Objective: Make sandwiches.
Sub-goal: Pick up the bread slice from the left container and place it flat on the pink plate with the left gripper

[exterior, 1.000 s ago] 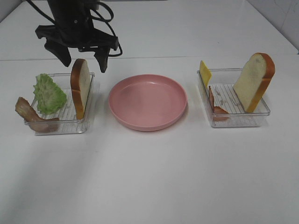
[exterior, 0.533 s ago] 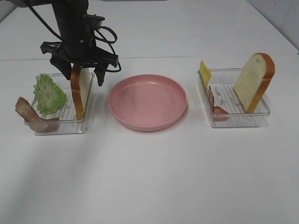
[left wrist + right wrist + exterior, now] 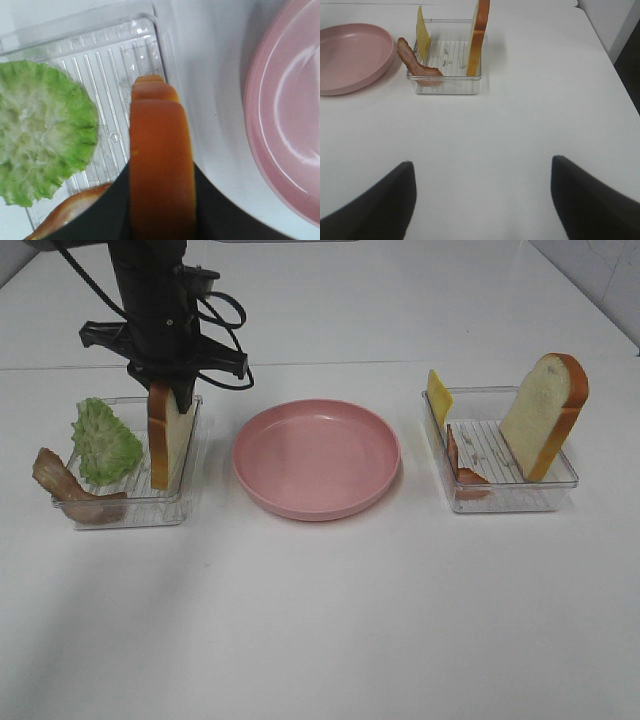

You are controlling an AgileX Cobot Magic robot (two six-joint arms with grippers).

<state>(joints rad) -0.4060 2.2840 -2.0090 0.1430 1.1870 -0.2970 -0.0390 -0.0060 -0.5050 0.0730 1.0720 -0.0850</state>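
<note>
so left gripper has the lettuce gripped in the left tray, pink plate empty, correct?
No: the left gripper grips the upright bread slice, not the lettuce, in the left tray. The left wrist view shows the crust between its jaws. Yes, the pink plate is empty.

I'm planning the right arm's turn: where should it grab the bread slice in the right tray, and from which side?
Take the bread slice by its top crust, from above, right claw across its two flat faces. It stands on edge, rising well above the tray walls, which would likely block a side approach.
</note>
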